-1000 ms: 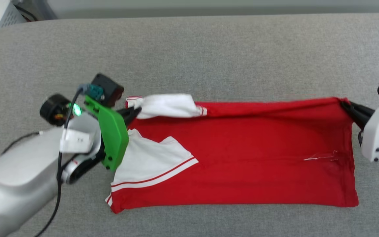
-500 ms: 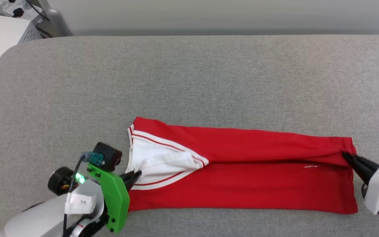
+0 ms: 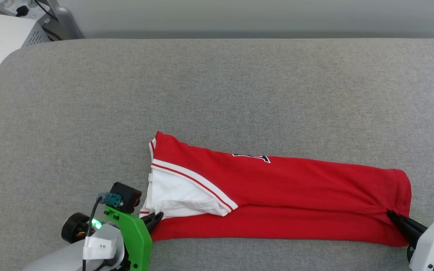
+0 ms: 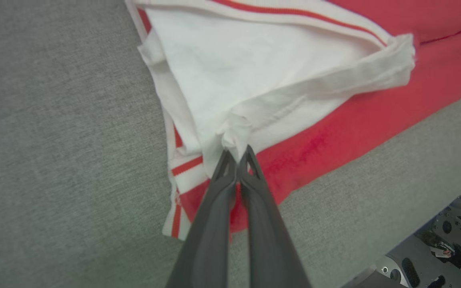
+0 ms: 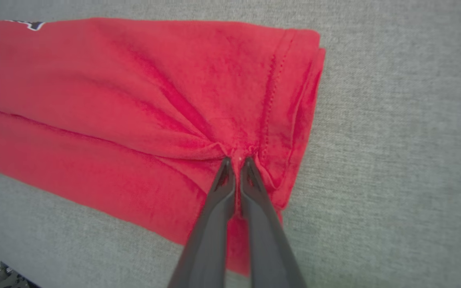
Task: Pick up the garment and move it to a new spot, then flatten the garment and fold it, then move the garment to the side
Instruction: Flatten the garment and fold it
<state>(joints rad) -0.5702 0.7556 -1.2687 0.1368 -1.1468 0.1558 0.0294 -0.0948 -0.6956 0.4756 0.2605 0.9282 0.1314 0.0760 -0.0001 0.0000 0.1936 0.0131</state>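
Note:
The garment (image 3: 285, 195) lies on the grey padded table (image 3: 217, 86) as a long red strip folded lengthwise, with a white sleeve (image 3: 179, 194) on top at its left end and a bit of chest lettering (image 3: 251, 157) at the far edge. My left gripper (image 3: 156, 217) is shut on a pinch of the white sleeve (image 4: 254, 76) near the front edge. My right gripper (image 3: 392, 215) is shut on bunched red cloth by the hem (image 5: 270, 92) at the right end. Both pinches pull small creases in the garment (image 5: 134, 104).
A white cabinet with cables (image 3: 2, 41) stands off the table's far left corner. The table's back edge (image 3: 239, 38) meets a pale wall. Part of my base (image 4: 446, 248) shows at the lower right of the left wrist view.
Both grippers have drawn the far edge of the garment toward the front, folding it over itself into a narrower strip. The lettering now shows on top. The camera also tilted between frames.

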